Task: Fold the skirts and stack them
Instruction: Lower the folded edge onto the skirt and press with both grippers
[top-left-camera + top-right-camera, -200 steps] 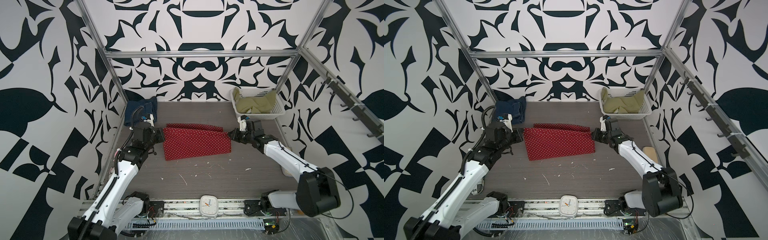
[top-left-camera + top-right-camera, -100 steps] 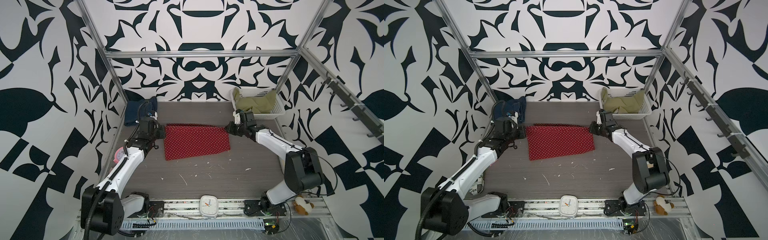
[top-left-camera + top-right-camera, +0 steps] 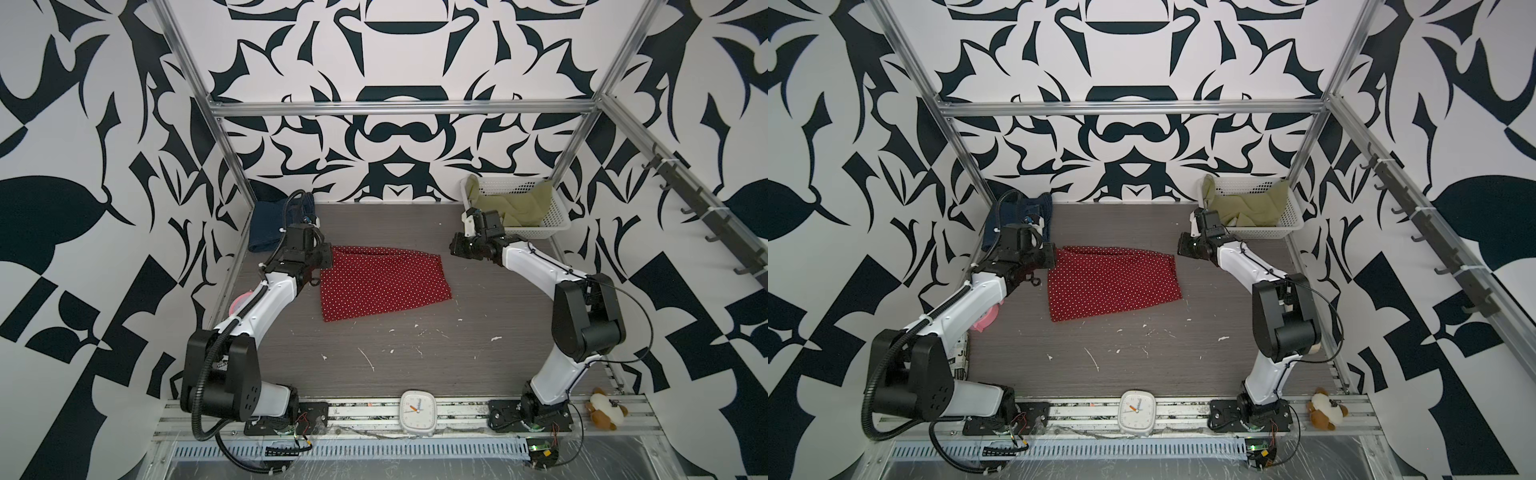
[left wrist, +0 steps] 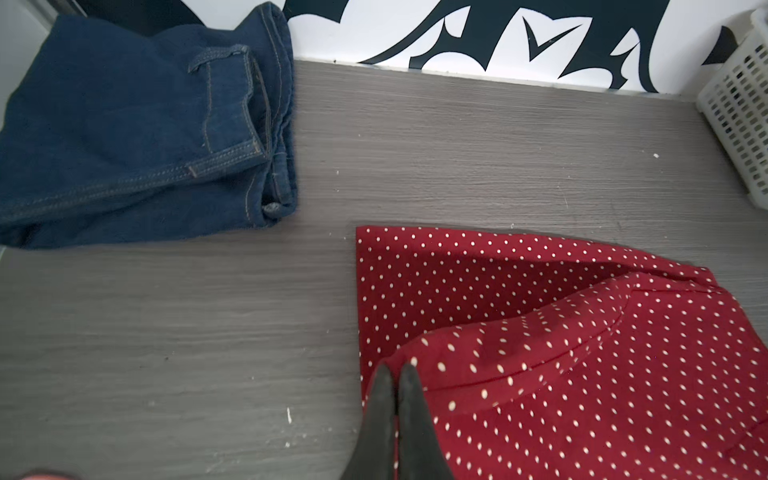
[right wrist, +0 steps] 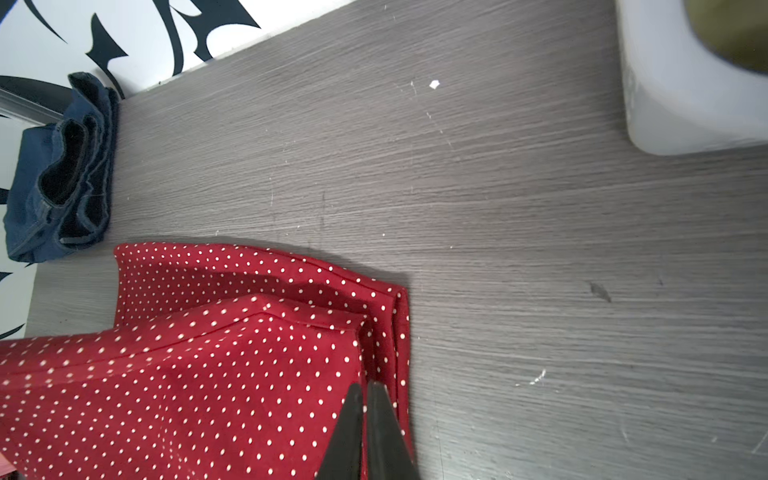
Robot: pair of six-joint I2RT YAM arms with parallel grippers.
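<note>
Where the red skirt (image 3: 382, 286) lies: middle of the table (image 3: 415, 353), folded over itself, the upper layer stopping short of the far edge at 12 o'clock.
Left gripper (image 4: 397, 368): fingers pressed together, seemingly pinching the upper layer's corner at the skirt's 9 o'clock side.
Right gripper (image 5: 363, 386): fingers almost together with a thin slit between them; I cannot tell whether any cloth is nipped.
Denim skirt (image 4: 124, 137): folded, in the 11 o'clock corner.
Green skirt (image 3: 519, 205): crumpled in the basket (image 3: 557, 216) at 1 o'clock.
Risk: if one side lets go while the other pulls, the upper layer may skew or the fold may drag open. Thin cloth may also cling to a rising finger.
Wrist views show: the stacked hem layers and the lifted corner — lost from above.
Top views show: the right gripper just clear of the skirt's 3 o'clock edge — its own camera suggests overlap.
</note>
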